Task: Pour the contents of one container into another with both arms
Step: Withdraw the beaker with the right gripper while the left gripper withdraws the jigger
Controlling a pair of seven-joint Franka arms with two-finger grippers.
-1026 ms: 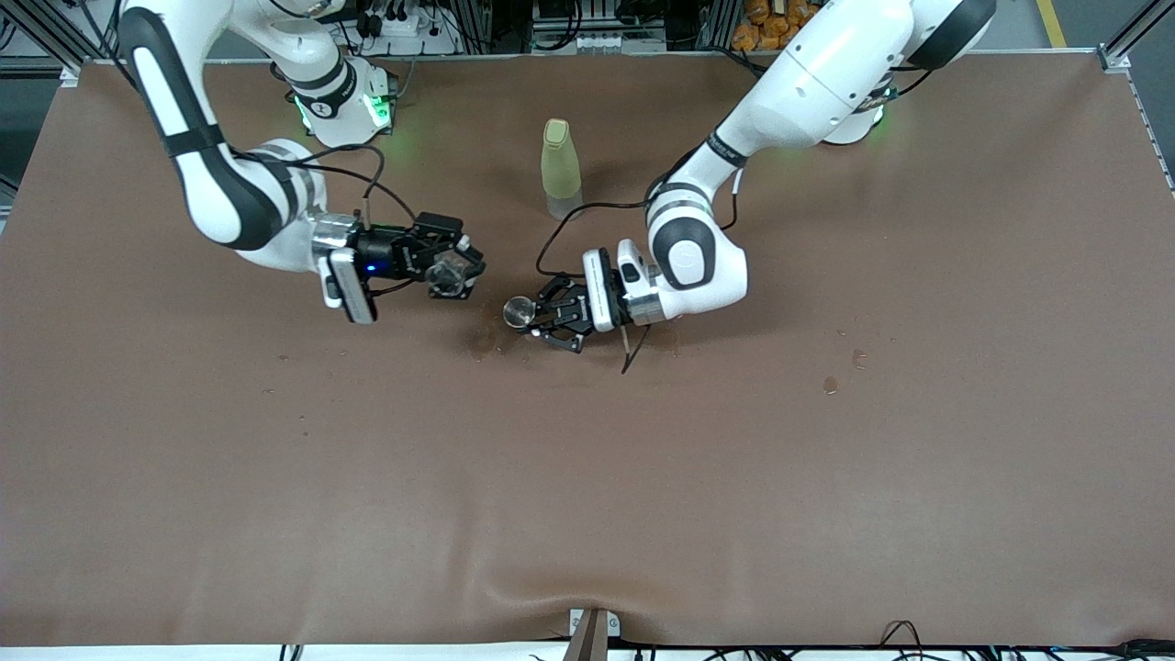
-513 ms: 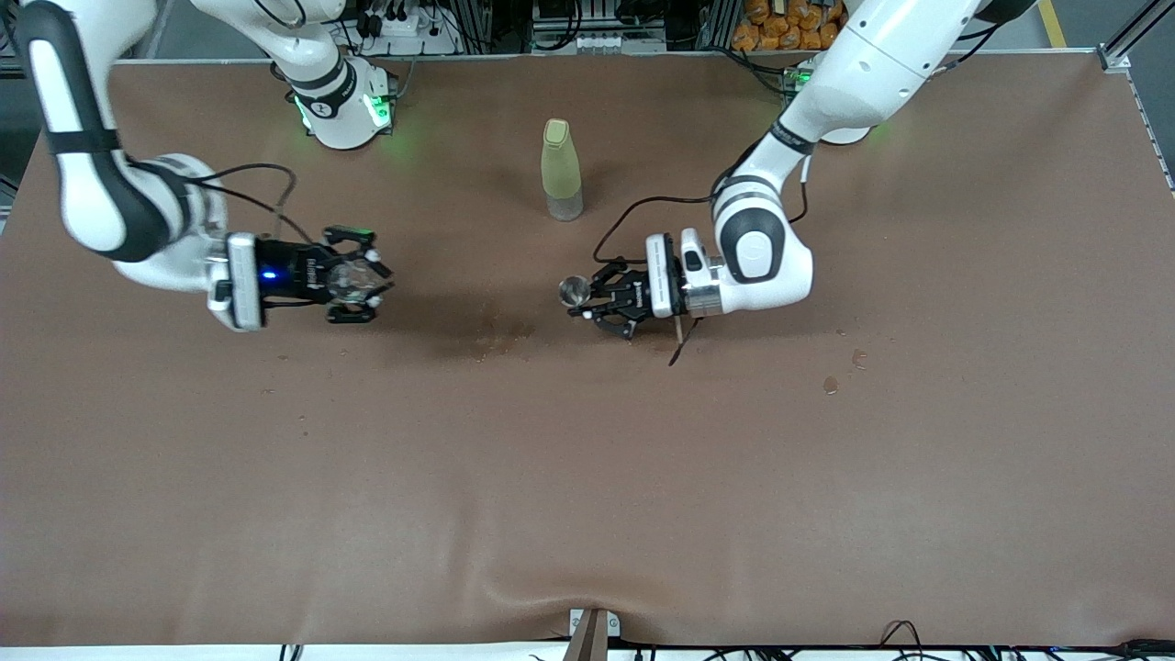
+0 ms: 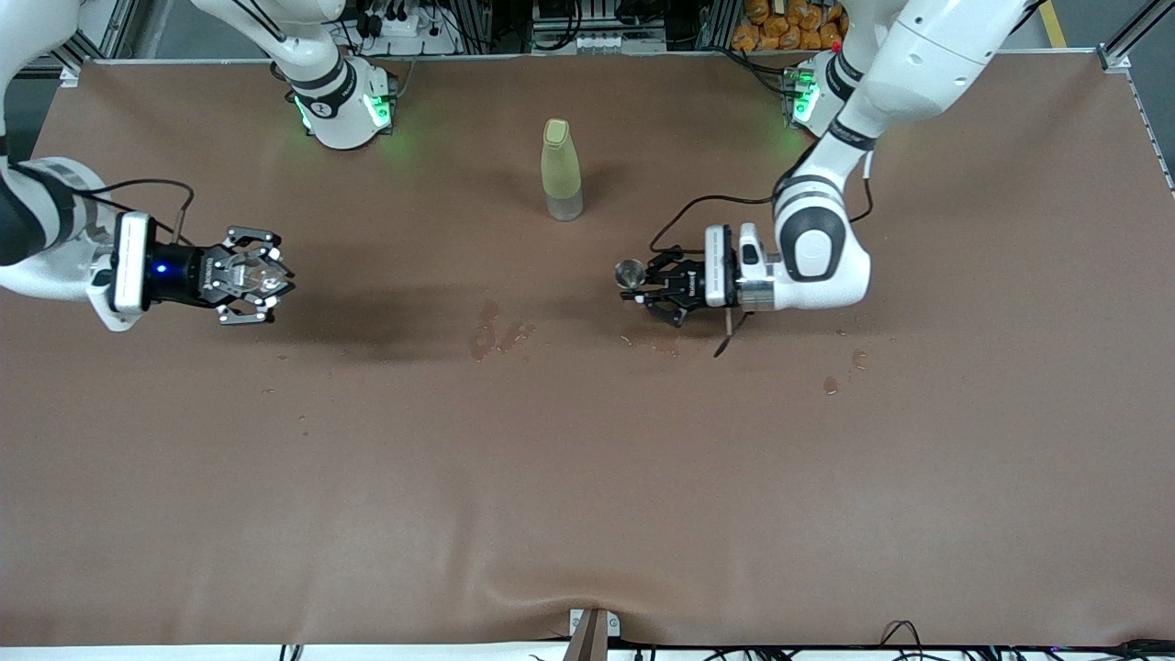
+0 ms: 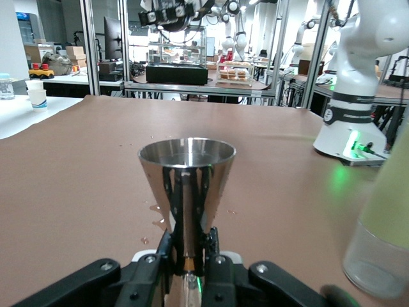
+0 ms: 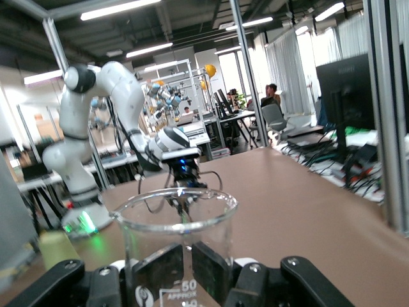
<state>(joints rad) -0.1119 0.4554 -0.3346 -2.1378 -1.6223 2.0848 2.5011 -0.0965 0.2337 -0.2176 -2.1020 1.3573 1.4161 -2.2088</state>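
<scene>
Jigger [image 3: 630, 272] upright, pinched in my left gripper [image 3: 654, 289] right of frame centre, and glass cup [image 3: 246, 276] clamped in my right gripper [image 3: 260, 288] at far left, have swung well apart, so pouring looks finished.

Both arms hold their grippers level above the table, well apart.

The left gripper [image 3: 640, 285] is clamped on the jigger [image 3: 630, 273] near the table's middle; the right gripper [image 3: 266, 277], at the right arm's end, grips the glass cup [image 3: 244, 274], with both forearms lying roughly horizontal.
</scene>
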